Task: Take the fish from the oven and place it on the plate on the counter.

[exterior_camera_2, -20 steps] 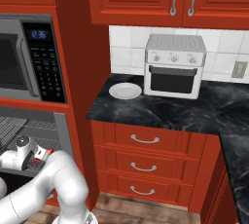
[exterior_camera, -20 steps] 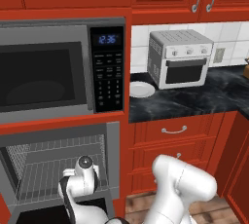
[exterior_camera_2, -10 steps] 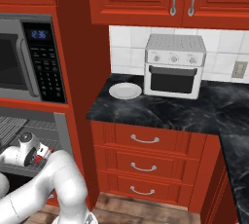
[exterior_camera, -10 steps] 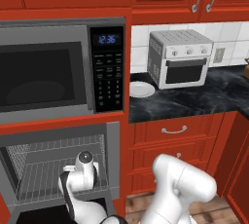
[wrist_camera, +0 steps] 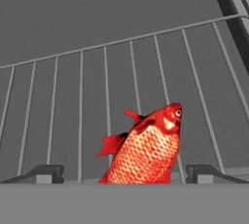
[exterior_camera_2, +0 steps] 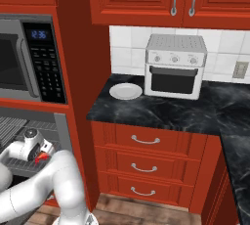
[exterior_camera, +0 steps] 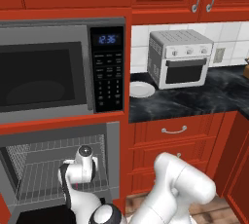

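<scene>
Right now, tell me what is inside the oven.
On the oven's wire rack lies the fish, between the open pincer tips. Its tail is hidden.

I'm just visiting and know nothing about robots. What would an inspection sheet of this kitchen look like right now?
Surface: dark marbled counter above red drawers.
Job's things: red-orange fish lies on the wire rack inside the open oven; white plate sits bare on the counter, left of the toaster oven.
Clutter: nothing seen.
Claw: claw is open, inside the oven, one fingertip on each side of the fish; not closed on it.
Cables: nothing seen.
Surroundings: microwave with a blue clock above the oven, red cabinets overhead, white tiled wall, wall outlet.
</scene>
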### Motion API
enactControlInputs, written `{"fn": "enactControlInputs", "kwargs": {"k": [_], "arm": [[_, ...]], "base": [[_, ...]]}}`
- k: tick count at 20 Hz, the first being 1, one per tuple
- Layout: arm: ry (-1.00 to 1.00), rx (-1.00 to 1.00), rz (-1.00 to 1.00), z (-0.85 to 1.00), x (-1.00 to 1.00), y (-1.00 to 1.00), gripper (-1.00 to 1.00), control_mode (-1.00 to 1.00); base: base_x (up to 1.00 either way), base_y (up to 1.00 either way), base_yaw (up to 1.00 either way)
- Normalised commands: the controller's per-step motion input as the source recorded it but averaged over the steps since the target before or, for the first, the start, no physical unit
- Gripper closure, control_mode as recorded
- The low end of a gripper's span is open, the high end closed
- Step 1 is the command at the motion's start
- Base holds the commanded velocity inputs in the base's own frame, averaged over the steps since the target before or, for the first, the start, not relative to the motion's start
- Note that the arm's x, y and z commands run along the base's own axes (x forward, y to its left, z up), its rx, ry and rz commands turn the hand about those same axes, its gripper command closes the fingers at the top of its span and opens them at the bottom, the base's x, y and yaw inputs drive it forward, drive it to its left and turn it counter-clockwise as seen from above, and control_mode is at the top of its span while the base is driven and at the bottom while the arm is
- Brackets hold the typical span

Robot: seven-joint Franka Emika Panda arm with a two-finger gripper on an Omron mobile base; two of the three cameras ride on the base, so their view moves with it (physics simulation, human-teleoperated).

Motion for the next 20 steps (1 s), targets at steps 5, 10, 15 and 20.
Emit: {"fn": "enactControlInputs", "kwargs": {"k": [5,10,15,20], "arm": [[0.02,0.0,0.0,-0.54,0.0,-0.01,-1.0,-1.0],[0.0,0.0,0.0,-0.49,0.0,0.0,-1.0,-1.0],[0.0,0.0,-0.02,-0.16,0.09,0.0,-1.0,-1.0],[0.01,-0.02,-0.03,-0.6,0.0,-0.02,-1.0,-1.0]], "base": [[0.0,0.0,0.0],[0.0,0.0,0.0],[0.0,0.0,0.0],[0.0,0.0,0.0]]}}
